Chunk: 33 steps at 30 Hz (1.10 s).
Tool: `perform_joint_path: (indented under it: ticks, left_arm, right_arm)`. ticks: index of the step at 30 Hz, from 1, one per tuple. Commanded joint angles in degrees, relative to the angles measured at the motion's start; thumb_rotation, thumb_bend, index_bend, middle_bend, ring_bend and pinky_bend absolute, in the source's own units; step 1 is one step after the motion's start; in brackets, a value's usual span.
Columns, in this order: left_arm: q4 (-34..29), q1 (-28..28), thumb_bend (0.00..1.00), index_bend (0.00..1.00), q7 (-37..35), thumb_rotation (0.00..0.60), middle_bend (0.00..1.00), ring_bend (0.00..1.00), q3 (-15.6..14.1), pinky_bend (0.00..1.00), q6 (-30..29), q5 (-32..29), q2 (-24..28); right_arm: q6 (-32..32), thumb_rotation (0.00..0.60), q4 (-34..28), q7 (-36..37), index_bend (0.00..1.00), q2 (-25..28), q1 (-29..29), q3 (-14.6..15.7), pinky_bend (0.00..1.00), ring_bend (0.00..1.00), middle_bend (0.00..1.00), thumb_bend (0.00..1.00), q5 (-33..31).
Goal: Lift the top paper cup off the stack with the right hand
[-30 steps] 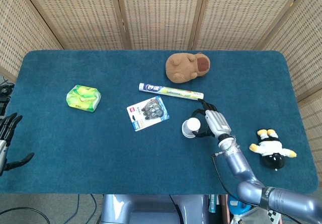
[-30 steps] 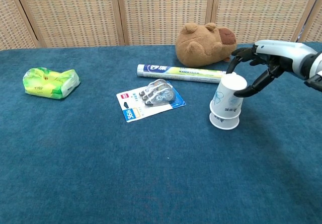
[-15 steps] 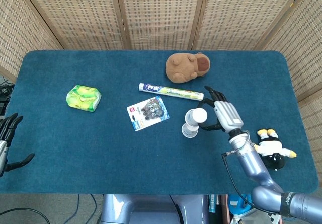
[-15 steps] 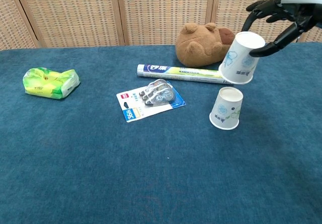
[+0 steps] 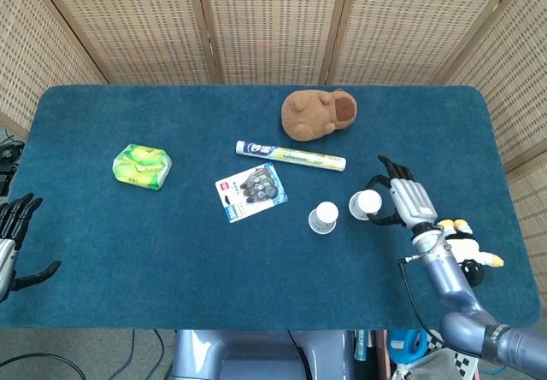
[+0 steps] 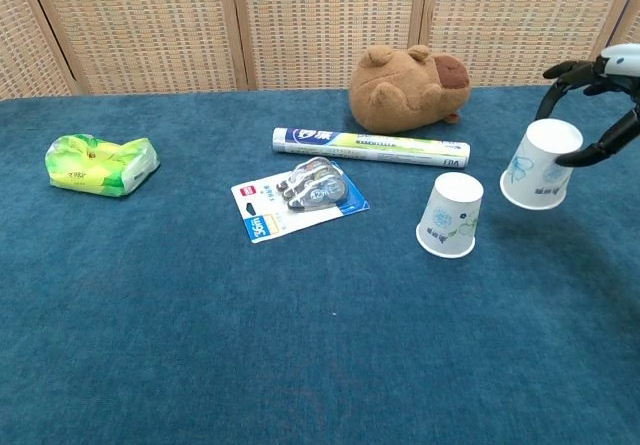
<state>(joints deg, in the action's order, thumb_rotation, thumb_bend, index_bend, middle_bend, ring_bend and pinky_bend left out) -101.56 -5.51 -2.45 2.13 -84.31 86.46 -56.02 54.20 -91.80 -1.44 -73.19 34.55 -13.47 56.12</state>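
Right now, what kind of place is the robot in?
Probably a robot practice room: a blue carpeted table, woven wicker screens behind it, and odd items like a brown plush toy.

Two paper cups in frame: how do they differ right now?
The lifted cup is held by the right hand; the other cup stands free, untouched. The lifted cup is off the table and tilted; the other cup rests rim-down on the cloth. The lifted cup is nearer the penguin toy; the other cup is nearer the blister pack. Shared: both are white with a pale printed pattern, both bottom-up.
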Motion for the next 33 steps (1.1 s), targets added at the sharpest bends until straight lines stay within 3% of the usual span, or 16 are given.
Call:
perform_joint_path:
  ticks: [1,5,11,16,21,26,30,33]
  left_arm:
    - [-0.1,-0.1,0.21,0.00,0.2,0.600,0.00,0.00,0.1,0.00,0.1,-0.2,-0.1]
    - [-0.1,-0.2,0.21,0.00,0.3,0.600,0.00,0.00,0.2,0.00,0.4,-0.4,-0.1]
    - [-0.1,-0.2,0.21,0.00,0.4,0.600,0.00,0.00,0.1,0.00,0.4,-0.4,-0.1]
    - [-0.1,-0.2,0.21,0.00,0.1,0.600,0.00,0.00,0.1,0.00,0.4,-0.3,0.0]
    - [0.0,0.0,0.21,0.00,-0.5,0.600,0.00,0.00,0.1,0.00,-0.1,-0.1,0.2]
    - [0.1,0.2,0.21,0.00,-0.8,0.600,0.00,0.00,0.0,0.00,-0.8,0.5,0.3]
    - [0.3,0.3,0.21,0.00,-1.2,0.600,0.00,0.00,-0.2,0.00,-0.9,0.9,0.3]
    - [0.3,0.5,0.21,0.00,-1.5,0.600,0.00,0.00,-0.3,0.00,-1.3,1.3,0.5]
  right_arm:
    - [-1.9,0.600,4.1,2.5,0.47,-2.3,-0.2,1.1,0.00,0.00,0.00,0.40,1.0]
    - [-2.9,0.600,5.9,3.5,0.47,-2.9,-0.4,1.5,0.00,0.00,0.00,0.39,1.5]
    - [-3.0,0.600,5.7,4.9,0.32,-2.2,-1.0,1.7,0.00,0.00,0.00,0.21,3.2]
    - [-0.5,0.600,2.8,6.6,0.29,0.2,-2.5,1.6,0.00,0.00,0.00,0.20,6.3]
    - [5.5,0.600,-1.4,7.6,0.25,4.2,-6.2,3.8,0.00,0.00,0.00,0.17,14.1]
    - [14.0,0.600,-2.6,3.6,0.09,7.4,-11.5,9.2,0.00,0.00,0.00,0.01,24.2]
    - [23.3,0.600,-1.7,-0.5,0.07,7.4,-16.6,12.6,0.00,0.00,0.00,0.00,30.9]
    - [27.5,0.600,-1.1,-1.8,0.06,6.7,-19.1,13.5,0.00,0.00,0.00,0.00,33.0]
